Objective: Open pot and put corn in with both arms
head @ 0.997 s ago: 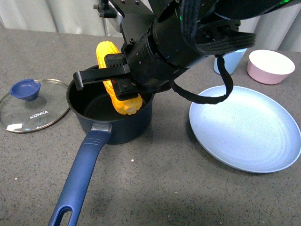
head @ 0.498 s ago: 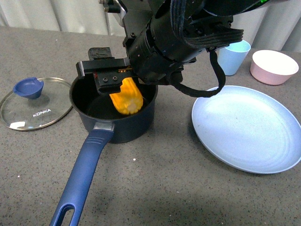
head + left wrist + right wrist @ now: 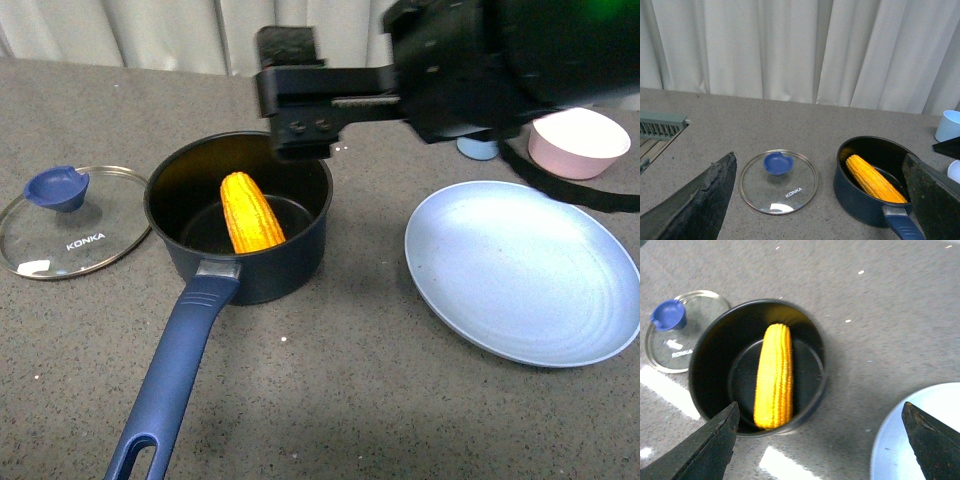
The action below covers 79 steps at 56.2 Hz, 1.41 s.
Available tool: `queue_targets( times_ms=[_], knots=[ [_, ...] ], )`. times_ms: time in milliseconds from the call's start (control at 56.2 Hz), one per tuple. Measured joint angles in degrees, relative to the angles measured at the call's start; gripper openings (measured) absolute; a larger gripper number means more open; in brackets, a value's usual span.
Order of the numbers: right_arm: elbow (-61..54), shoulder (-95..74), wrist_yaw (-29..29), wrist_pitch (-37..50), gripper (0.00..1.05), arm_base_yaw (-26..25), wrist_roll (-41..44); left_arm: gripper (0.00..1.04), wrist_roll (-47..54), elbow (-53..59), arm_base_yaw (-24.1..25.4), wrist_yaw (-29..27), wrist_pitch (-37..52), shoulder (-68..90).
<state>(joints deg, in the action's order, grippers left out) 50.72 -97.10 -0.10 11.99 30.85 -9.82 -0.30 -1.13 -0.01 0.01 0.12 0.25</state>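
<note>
Now the corn [image 3: 250,212] lies inside the pot [image 3: 238,218], slanted so that one end leans against the wall and the other sits on the black floor; it seems about as long as the pot is wide, which would explain why it does not lie flat. The lid [image 3: 72,220] rests flat on the tabletop [image 3: 350,400] just beside the pot, knob up, leaving the pot open. The right gripper [image 3: 820,440] hangs above the pot with its fingers spread wide and nothing between them, so the corn is free of it. The left gripper [image 3: 820,210] is well apart from both lid and pot, its fingers also wide and empty. By this look, both parts of the task are done. A blue plate [image 3: 520,270] lies empty near the pot.
</note>
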Motion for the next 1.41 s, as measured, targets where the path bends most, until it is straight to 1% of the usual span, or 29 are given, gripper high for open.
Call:
queue_targets(
  times_ms=[71,178,267,356,409,481,587,694,747,836,943,961,997,1050,1068,1103,1157,1281,1299,1335,1353,1388,1406],
  knots=[
    [-7.0,6.6,2.2,2.2,0.95,-2.4,1.4,0.98,0.0,0.0,0.0,0.0,0.0,0.0],
    [-15.0,13.6,3.8,3.1,0.95,-5.7,2.9,0.98,0.0,0.0,0.0,0.0,0.0,0.0],
    [-22.1,20.7,6.4,6.7,0.95,-9.0,4.7,0.98,0.0,0.0,0.0,0.0,0.0,0.0],
    [-27.2,28.5,8.0,6.7,0.95,-11.5,6.8,0.98,0.0,0.0,0.0,0.0,0.0,0.0],
    [-30.8,35.5,9.1,4.5,0.95,-12.6,8.4,0.98,0.0,0.0,0.0,0.0,0.0,0.0],
    [-33.2,40.5,10.1,2.5,0.95,-13.0,10.0,0.98,0.0,0.0,0.0,0.0,0.0,0.0],
    [-37.1,50.6,11.8,-4.8,0.95,-13.7,11.2,0.98,0.0,0.0,0.0,0.0,0.0,0.0],
    [-40.4,59.1,13.2,-9.5,0.95,-14.1,11.9,0.98,0.0,0.0,0.0,0.0,0.0,0.0],
    [-41.4,63.1,12.5,-11.5,0.95,-15.0,11.9,0.98,0.0,0.0,0.0,0.0,0.0,0.0],
    [-42.0,67.4,11.8,-13.0,0.95,-16.3,11.9,0.98,0.0,0.0,0.0,0.0,0.0,0.0],
    [-42.0,68.5,11.7,-12.9,0.95,-16.6,11.8,0.98,0.0,0.0,0.0,0.0,0.0,0.0],
    [-42.6,68.5,12.2,-11.2,0.94,-16.6,11.6,0.98,0.0,0.0,0.0,0.0,0.0,0.0],
    [-44.9,68.6,13.1,-5.1,0.89,-16.7,11.2,0.98,0.0,0.0,0.0,0.0,0.0,0.0],
    [-49.5,69.7,12.4,6.2,0.78,-17.7,10.9,0.98,0.0,0.0,0.0,0.0,0.0,0.0],
    [-50.4,70.3,12.0,8.7,0.75,-18.1,10.8,0.98,0.0,0.0,0.0,0.0,0.0,0.0],
    [-50.4,71.7,11.4,10.9,0.68,-19.1,10.6,0.98,0.0,0.0,0.0,-0.1,0.0,0.0],
    [-50.4,73.8,10.2,11.1,0.59,-20.2,10.5,0.98,0.0,0.0,0.0,0.0,0.0,0.0],
    [-50.4,77.4,8.1,7.8,0.37,-22.5,10.4,0.98,0.0,0.0,0.0,0.0,-0.1,0.0],
    [-50.4,77.6,7.9,7.6,0.36,-22.7,10.4,0.98,0.0,0.0,0.0,0.0,-0.1,0.0],
    [-50.4,78.5,7.1,6.6,0.28,-23.4,10.4,0.98,0.0,0.0,0.0,0.0,-0.1,0.0],
    [-50.4,78.8,6.4,6.3,0.27,-23.9,10.4,0.98,0.0,0.0,0.0,0.0,-0.1,0.0],
    [-50.4,80.0,2.6,4.9,0.19,-26.4,10.4,0.98,0.0,0.0,0.0,0.0,-0.1,0.0],
    [-50.4,80.3,1.8,4.7,0.18,-27.1,10.4,0.98,0.0,0.0,0.0,0.0,-0.1,0.0]
  ],
)
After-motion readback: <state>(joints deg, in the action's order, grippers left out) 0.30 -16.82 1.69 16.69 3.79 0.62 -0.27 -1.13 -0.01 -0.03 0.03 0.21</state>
